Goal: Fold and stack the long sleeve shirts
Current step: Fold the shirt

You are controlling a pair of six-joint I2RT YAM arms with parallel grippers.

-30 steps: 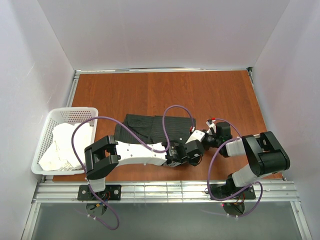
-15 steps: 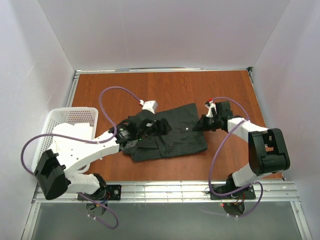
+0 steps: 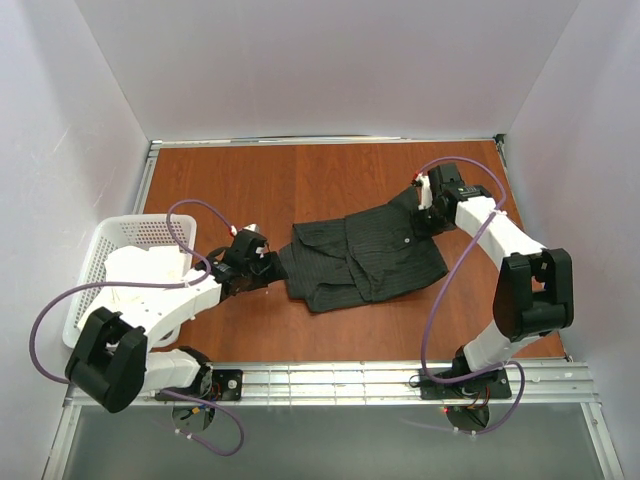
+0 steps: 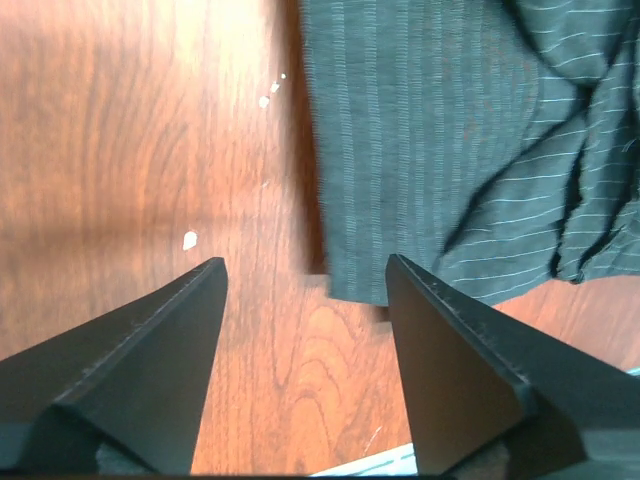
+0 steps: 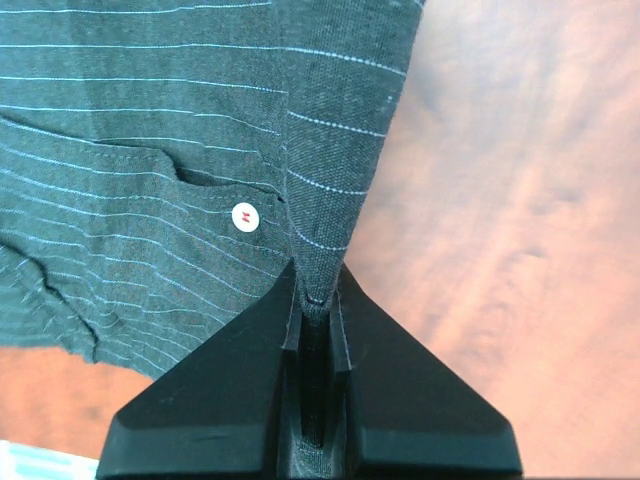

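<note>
A dark charcoal pinstriped long sleeve shirt (image 3: pixel 365 258) lies crumpled on the wooden table (image 3: pixel 250 190), stretched from centre toward the back right. My right gripper (image 3: pixel 420 212) is shut on the shirt's edge at its far right corner; in the right wrist view the fabric (image 5: pixel 200 150) is pinched between the closed fingers (image 5: pixel 390 380), near a white button (image 5: pixel 244 216). My left gripper (image 3: pixel 268 270) is open and empty just left of the shirt's left edge; the left wrist view shows its fingers (image 4: pixel 160 350) spread over bare wood, the shirt (image 4: pixel 450 150) ahead.
A white plastic basket (image 3: pixel 150 232) with pale cloth (image 3: pixel 130 290) inside stands at the table's left edge. White walls enclose the table. A metal rail (image 3: pixel 330 382) runs along the near edge. Purple cables loop off both arms.
My right gripper has pulled the shirt's corner back and right, dragging the shirt that way. My left gripper has let go, opened and drawn back to the left off the shirt.
</note>
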